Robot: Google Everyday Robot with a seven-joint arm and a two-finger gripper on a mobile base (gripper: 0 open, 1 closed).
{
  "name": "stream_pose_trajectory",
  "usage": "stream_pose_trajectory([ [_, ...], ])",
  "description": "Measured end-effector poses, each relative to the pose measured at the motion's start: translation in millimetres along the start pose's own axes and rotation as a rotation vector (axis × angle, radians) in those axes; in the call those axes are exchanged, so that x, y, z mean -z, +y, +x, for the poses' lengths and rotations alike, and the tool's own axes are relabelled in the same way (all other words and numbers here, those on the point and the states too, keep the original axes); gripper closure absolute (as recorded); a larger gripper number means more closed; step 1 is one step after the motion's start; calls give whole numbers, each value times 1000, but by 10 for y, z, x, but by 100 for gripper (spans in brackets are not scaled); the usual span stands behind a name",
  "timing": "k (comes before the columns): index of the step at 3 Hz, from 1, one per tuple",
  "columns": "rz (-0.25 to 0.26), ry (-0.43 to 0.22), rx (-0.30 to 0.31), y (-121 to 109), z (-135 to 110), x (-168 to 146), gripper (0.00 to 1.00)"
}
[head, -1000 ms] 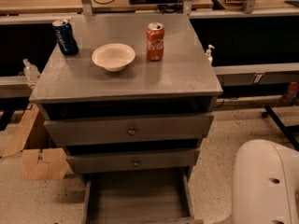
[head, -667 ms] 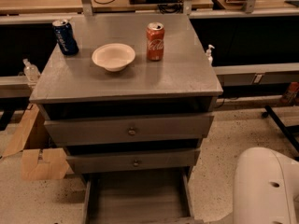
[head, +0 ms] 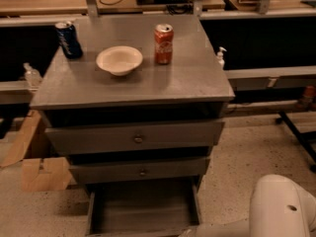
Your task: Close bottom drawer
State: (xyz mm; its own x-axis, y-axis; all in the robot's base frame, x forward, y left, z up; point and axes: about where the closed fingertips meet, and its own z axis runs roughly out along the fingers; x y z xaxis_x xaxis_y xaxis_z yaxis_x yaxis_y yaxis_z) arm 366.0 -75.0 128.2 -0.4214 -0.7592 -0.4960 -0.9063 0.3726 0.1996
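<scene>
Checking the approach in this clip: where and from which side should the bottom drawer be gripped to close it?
Probably its front panel, from the near side, pushing toward the cabinet: the bottom drawer stands pulled far out, front at the picture's lower edge, knob unseen. The gripper is out of view; only the white arm shows, lower right.

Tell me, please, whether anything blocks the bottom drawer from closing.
Nothing visible does: the bottom drawer shows nothing inside, nor in its way under the middle drawer. The gripper is out of view; only the arm shows, lower right.
</scene>
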Motion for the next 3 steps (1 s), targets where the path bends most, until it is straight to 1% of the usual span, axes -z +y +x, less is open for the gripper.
stream_pose_trajectory([
  [1,0,0,0,19,10,1,100],
  [2,9,-1,18,-199,-103,-92,100],
  [3,9,-1,18,-181,-94,-91,100],
])
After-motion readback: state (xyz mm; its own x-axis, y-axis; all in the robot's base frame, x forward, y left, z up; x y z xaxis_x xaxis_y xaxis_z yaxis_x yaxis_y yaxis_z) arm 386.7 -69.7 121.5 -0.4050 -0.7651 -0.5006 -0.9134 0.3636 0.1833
